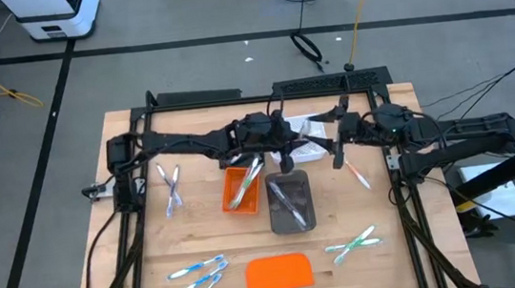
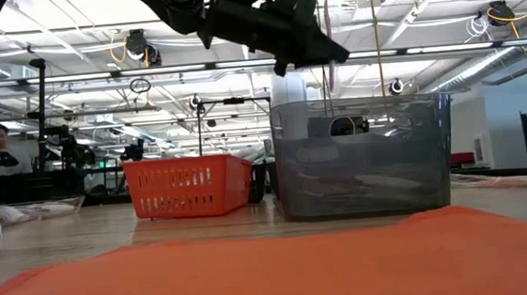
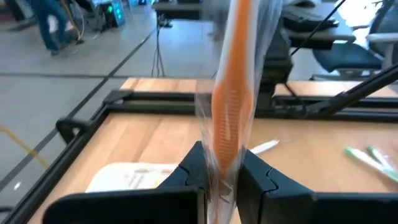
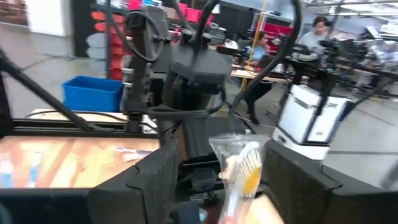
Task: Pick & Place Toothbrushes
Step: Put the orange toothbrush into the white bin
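As the left wrist view shows, the left end effector pinches an orange wrapped toothbrush above the table. It looks light, stiff, slippery in film; mid-handle suits gripping. Right end effector stands wide around the same toothbrush. No writing is legible.

Even overhead light is falling on the wooden table, leaving only faint, soft shadows under the arms. In the low view, long ceiling lamps are glaring bright, turning the near arm into a dark silhouette, and the near orange slab is smearing out of focus. In the left wrist view, the wrapped orange toothbrush is blurring heavily, its plastic catching white glare. The right wrist view is looking soft and smeared throughout.
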